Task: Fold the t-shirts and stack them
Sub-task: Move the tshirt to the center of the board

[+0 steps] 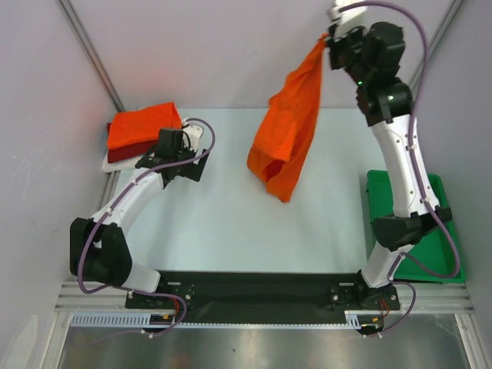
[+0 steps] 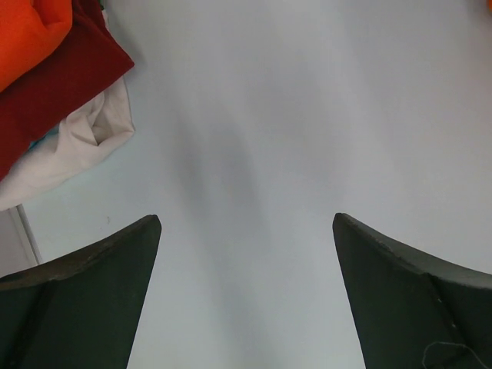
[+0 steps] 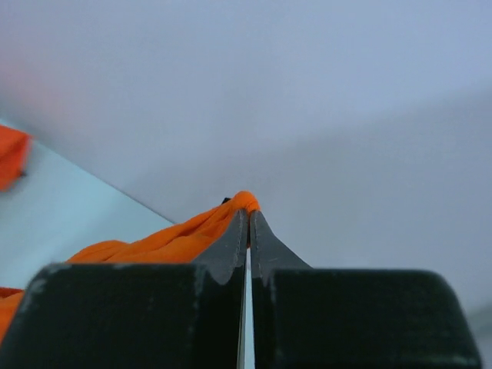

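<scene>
My right gripper (image 1: pixel 330 40) is raised high at the back right and shut on the top edge of a bright orange t-shirt (image 1: pixel 288 127), which hangs down from it, its lower end bunched above the table. The right wrist view shows the shut gripper (image 3: pixel 249 214) with orange cloth (image 3: pixel 169 242) pinched at its tips. A stack sits at the back left: a folded orange t-shirt (image 1: pixel 142 124) on a dark red one (image 1: pixel 123 154) on a white one (image 1: pixel 115 163). My left gripper (image 1: pixel 192 150) is open and empty just right of the stack; its wrist view (image 2: pixel 246 223) shows the stack's corner (image 2: pixel 61 84).
A green plastic tray (image 1: pixel 430 223) stands at the right edge of the table, behind the right arm's lower links. Grey walls close in the back and sides. The pale table top (image 1: pixel 231 223) lies between the arms.
</scene>
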`<state>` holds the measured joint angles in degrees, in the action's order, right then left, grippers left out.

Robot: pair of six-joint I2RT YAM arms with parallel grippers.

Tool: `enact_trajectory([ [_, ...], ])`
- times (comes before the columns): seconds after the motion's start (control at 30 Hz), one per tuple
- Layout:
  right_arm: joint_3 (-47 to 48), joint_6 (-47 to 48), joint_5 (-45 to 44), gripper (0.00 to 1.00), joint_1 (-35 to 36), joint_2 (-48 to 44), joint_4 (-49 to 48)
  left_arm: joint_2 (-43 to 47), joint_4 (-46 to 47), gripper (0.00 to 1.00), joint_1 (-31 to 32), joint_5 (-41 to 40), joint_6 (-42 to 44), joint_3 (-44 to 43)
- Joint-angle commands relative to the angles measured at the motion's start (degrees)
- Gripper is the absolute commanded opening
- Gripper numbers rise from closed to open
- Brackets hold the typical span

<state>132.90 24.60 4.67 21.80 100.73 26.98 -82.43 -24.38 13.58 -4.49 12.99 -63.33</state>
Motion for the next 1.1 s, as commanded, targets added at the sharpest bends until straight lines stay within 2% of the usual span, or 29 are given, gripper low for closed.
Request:
enact_trajectory([
  [0.0,-2.54,-7.01,-1.24,0.00,-10.71,1.13,-4.13,1.84,1.88,1.00,-0.14,3.25,-0.34,-0.39],
  [0.03,-3.86,-7.98,-0.63,0.00,-14.73,1.66,-3.00,1.58,1.79,0.99,-0.14,4.04,-0.34,-0.56],
  [0.17,-13.35,-8.34,1.75,0.00,-21.17,0.70,-1.85,-1.49,0.22,0.94,0.65,17.71,-1.22,-3.37],
  [0.27,-19.60,-7.20,2.80,0.00,-23.45,-0.96,-1.32,-5.54,-0.05,0.94,5.20,18.29,-1.04,-5.83],
  [0.43,-24.87,-7.90,4.39,0.00,-24.26,-3.69,-0.53,-15.35,2.76,0.92,13.48,13.99,0.19,-11.27],
  [0.5,-27.07,-8.16,4.74,0.00,-24.26,-5.09,-0.27,-20.20,1.45,0.88,14.80,14.51,-2.08,-17.51],
  [0.67,-32.16,-8.69,5.27,0.00,-24.26,-8.17,0.00,-35.31,-4.61,0.86,15.42,20.74,-3.94,-33.32],
  [0.93,-39.64,-8.60,4.83,0.00,-24.26,-14.32,-0.53,-45.79,-5.33,0.87,16.82,31.28,-8.60,-45.03],
  [1.07,-43.25,-8.08,3.69,0.00,-24.26,-16.52,-0.79,-49.75,-4.80,0.82,18.49,36.39,-9.57,-49.59],
])
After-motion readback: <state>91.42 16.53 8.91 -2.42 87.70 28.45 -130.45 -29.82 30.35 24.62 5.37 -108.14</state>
